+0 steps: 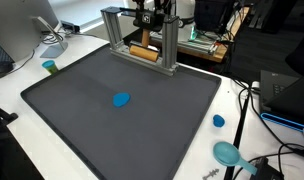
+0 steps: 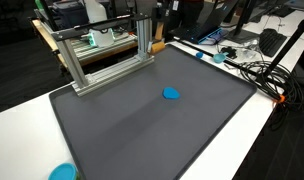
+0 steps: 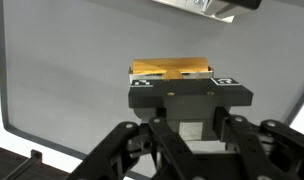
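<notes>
My gripper (image 3: pixel 190 126) is shut on a black block (image 3: pixel 190 95) that carries two square markers on its top edge. A grey metal piece shows between the fingers (image 3: pixel 157 132). Just beyond the block is a wooden piece (image 3: pixel 172 68). In both exterior views the gripper (image 1: pixel 149 18) (image 2: pixel 144 18) sits at the top bar of an aluminium frame (image 1: pixel 170 45) (image 2: pixel 102 50) at the back of the dark grey mat (image 1: pixel 82 110) (image 2: pixel 132 125). A wooden roller (image 1: pixel 142 52) is part of the tool in my gripper. A blue disc (image 1: pixel 121 99) (image 2: pixel 171 94) rests mid-mat, well away from the gripper.
A small blue cup (image 1: pixel 219 121) and a teal scoop (image 1: pixel 228 152) (image 2: pixel 62 172) stand on the white table beside the mat. A green cup (image 1: pixel 50 67) and a monitor (image 1: pixel 32 25) are at one corner. Cables (image 1: pixel 254 100) (image 2: pixel 254 72) run along one side.
</notes>
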`<state>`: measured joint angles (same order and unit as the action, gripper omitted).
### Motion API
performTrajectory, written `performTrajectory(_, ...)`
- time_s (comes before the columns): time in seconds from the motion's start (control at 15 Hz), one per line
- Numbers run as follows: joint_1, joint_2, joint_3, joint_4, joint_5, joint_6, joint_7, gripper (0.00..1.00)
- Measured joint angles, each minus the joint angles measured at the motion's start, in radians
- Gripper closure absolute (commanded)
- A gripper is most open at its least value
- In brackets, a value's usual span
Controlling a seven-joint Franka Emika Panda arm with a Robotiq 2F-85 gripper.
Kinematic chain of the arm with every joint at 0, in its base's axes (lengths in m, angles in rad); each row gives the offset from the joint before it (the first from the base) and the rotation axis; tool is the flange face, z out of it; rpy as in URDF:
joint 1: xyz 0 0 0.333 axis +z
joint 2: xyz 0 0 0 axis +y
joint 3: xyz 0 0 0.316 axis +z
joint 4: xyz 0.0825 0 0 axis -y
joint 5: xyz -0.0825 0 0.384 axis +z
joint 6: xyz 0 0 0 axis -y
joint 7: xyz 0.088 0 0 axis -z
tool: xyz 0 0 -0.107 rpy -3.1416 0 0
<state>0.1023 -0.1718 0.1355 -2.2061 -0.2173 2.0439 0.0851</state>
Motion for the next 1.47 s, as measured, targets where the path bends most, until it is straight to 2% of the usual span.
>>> performTrajectory(0.2, -0.004, -0.085, -0.003, 0.000, 0.002, -0.047, 0.084, 0.79)
performTrajectory(0.27, -0.009, -0.119, -0.007, -0.002, 0.005, -0.062, 0.105, 0.54)
performTrajectory(0.4, -0.019, -0.177, -0.023, -0.012, 0.033, -0.068, 0.113, 0.54)
performTrajectory(0.47, -0.022, -0.194, -0.030, -0.018, 0.039, -0.068, 0.113, 0.79)
performTrajectory(0.93, -0.038, -0.201, -0.040, -0.047, 0.041, -0.069, 0.111, 0.79)
performTrajectory(1.47, -0.061, -0.273, -0.125, -0.169, 0.126, -0.063, 0.016, 0.79)
